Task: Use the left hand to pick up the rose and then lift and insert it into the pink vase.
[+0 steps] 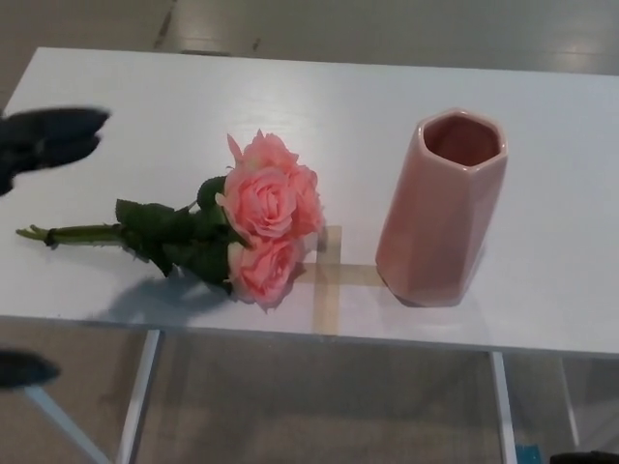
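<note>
A bunch of pink roses (263,217) lies on its side on the white table (145,106), blooms toward the centre, green leaves and stem (73,232) pointing left. The pink faceted vase (440,208) stands upright to the right of the blooms, mouth open and empty. My left hand (48,140) shows as a dark blur at the left edge, above the table and up-left of the stem end, apart from it and holding nothing; the blur hides how its fingers stand. Only a dark bit of the right hand shows, at the bottom right corner.
Strips of tan tape (329,275) form a cross on the table between roses and vase. The table's front edge (290,329) runs just below the blooms, with metal legs (135,396) and floor beneath.
</note>
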You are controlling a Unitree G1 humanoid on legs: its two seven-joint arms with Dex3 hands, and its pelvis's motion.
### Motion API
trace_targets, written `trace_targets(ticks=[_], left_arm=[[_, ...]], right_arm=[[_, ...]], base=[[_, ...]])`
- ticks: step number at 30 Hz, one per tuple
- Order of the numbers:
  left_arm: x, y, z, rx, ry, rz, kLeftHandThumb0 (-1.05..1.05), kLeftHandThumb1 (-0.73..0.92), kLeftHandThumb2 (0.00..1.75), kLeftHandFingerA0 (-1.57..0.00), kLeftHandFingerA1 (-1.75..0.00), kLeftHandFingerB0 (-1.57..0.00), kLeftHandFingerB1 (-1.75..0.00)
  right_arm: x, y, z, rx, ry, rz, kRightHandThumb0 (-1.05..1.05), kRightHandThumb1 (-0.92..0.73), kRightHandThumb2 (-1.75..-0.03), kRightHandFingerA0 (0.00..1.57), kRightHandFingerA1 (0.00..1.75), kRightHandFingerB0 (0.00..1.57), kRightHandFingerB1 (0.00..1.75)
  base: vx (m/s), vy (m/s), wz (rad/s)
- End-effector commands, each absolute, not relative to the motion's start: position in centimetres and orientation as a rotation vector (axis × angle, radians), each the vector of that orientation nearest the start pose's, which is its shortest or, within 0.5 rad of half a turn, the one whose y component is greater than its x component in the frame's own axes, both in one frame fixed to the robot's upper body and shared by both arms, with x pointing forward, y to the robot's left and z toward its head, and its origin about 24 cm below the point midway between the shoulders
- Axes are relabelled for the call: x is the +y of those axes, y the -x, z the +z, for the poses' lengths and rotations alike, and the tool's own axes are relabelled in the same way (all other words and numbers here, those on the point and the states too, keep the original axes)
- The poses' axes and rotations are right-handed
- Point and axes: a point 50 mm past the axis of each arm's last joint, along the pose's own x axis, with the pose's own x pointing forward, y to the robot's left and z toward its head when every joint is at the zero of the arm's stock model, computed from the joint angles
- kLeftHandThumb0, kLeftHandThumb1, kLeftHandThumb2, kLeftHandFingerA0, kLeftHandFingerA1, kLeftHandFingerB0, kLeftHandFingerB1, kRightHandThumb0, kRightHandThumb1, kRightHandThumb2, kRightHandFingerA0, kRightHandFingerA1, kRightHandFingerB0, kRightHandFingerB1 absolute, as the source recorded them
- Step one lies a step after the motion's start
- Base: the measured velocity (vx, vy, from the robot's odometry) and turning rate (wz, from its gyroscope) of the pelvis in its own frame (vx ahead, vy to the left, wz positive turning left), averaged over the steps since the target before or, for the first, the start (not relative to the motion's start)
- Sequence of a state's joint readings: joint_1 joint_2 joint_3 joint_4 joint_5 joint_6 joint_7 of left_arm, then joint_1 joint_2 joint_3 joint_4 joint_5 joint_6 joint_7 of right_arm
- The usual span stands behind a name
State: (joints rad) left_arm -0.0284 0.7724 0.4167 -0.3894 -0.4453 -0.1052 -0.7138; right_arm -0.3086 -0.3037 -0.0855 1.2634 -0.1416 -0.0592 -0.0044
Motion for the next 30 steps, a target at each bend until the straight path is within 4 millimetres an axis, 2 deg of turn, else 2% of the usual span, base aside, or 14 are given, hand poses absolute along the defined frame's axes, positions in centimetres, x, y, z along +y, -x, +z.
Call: trace_targets(ticks=[1,4,6,8,11,13,17,18,30], left_arm=[[24.9,-26.9,21.6,-0.28,-0.866,-0.457,-0.3,0.15,0.78,-0.01,-0.49,0.0,-0.46],[24.8,-29.3,21.1,-0.224,-0.939,-0.435,-0.31,0.15,0.79,0.0,-0.49,0.0,-0.46],[24.7,-29.6,21.1,-0.218,-0.948,-0.432,-0.31,0.15,0.79,0.0,-0.49,0.0,-0.46],[24.6,-31.5,20.6,-0.139,-0.996,-0.409,-0.31,0.15,0.79,0.0,-0.49,0.0,-0.46],[24.6,-31.7,20.6,-0.138,-1.0,-0.408,-0.31,0.15,0.79,0.0,-0.49,0.0,-0.46],[24.3,-33.1,19.8,-0.056,-1.03,-0.391,-0.31,0.15,0.79,0.0,-0.49,0.0,-0.46],[24.1,-33.5,19.7,-0.037,-1.055,-0.39,-0.3,0.16,0.79,0.0,-0.49,0.0,-0.46],[23.7,-34.0,19.4,-0.002,-1.094,-0.394,-0.6,0.38,0.68,-0.06,-0.27,-0.12,-0.34],[22.1,-36.2,18.3,0.099,-1.216,-0.415,-0.59,0.37,0.7,-0.06,-0.21,-0.1,-0.32]], right_arm=[[-26.8,-20.4,-10.9,0.914,0.355,-0.158,-0.35,-0.65,-0.59,0.6,0.41,0.56,0.39],[-26.6,-20.6,-10.8,0.902,0.348,-0.151,-0.35,-0.65,-0.59,0.6,0.41,0.56,0.39],[-26.6,-20.6,-10.8,0.901,0.348,-0.15,-0.35,-0.65,-0.59,0.6,0.41,0.56,0.39],[-26.7,-20.8,-10.7,0.892,0.35,-0.141,-0.34,-0.65,-0.59,0.59,0.41,0.55,0.39],[-26.7,-20.8,-10.7,0.892,0.35,-0.141,-0.34,-0.65,-0.59,0.59,0.41,0.55,0.39],[-26.7,-21.0,-10.6,0.892,0.37,-0.134,-0.34,-0.66,-0.59,0.6,0.41,0.57,0.4],[-26.6,-20.9,-10.6,0.894,0.367,-0.136,-0.35,-0.66,-0.59,0.6,0.41,0.56,0.39],[-26.7,-21.0,-10.6,0.895,0.364,-0.134,-0.34,-0.66,-0.59,0.6,0.41,0.55,0.39],[-26.5,-21.1,-10.6,0.891,0.341,-0.144,-0.34,-0.66,-0.59,0.6,0.41,0.55,0.39]], base=[[0.0,0.0,0.0],[0.0,0.0,0.0],[0.0,0.0,0.0],[0.0,0.0,0.0],[0.0,0.0,0.0],[0.0,0.0,0.0],[0.0,0.0,0.0],[0.0,0.0,0.0],[0.0,0.0,0.0]])
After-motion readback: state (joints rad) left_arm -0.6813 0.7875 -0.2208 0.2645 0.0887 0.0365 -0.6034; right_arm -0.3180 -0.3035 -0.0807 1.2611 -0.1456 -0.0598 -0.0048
